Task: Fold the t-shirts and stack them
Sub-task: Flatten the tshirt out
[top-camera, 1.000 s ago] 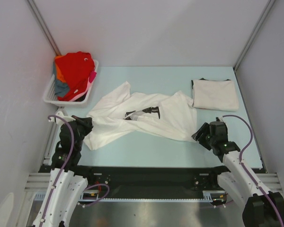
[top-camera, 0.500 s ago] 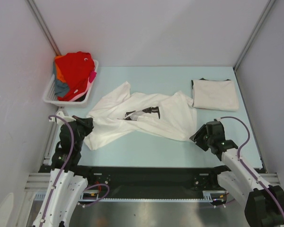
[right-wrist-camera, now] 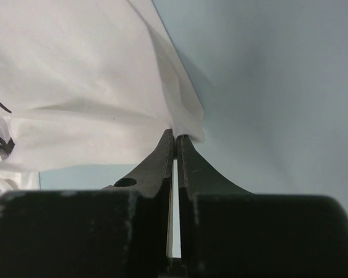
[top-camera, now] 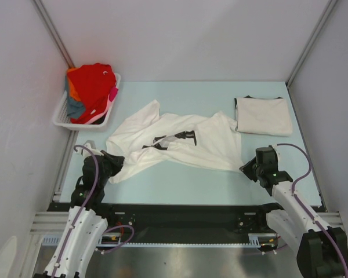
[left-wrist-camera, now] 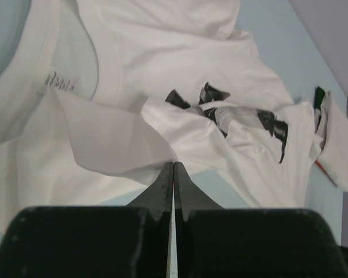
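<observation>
**White printed t-shirt being pinched at both ends**

The white printed t-shirt (top-camera: 206,147) is lying crumpled across the middle of the pale blue table (top-camera: 180,179), stretching between the two arms. The top view is showing what the wrist cameras mostly miss: a folded off-white t-shirt (top-camera: 263,116) is sitting at the far right, and a basket (top-camera: 62,114) at the far left is holding a red t-shirt (top-camera: 93,84) on top of other tees.

The wrist views are giving the grips. The left gripper (left-wrist-camera: 173,168) is clenching a fold at the shirt's near left edge, with the neck label and black prints spreading out beyond its tips. The right gripper (right-wrist-camera: 175,136) is clamping the shirt's near right hem, with the cloth rising away to its left and bare table lying to its right.
</observation>
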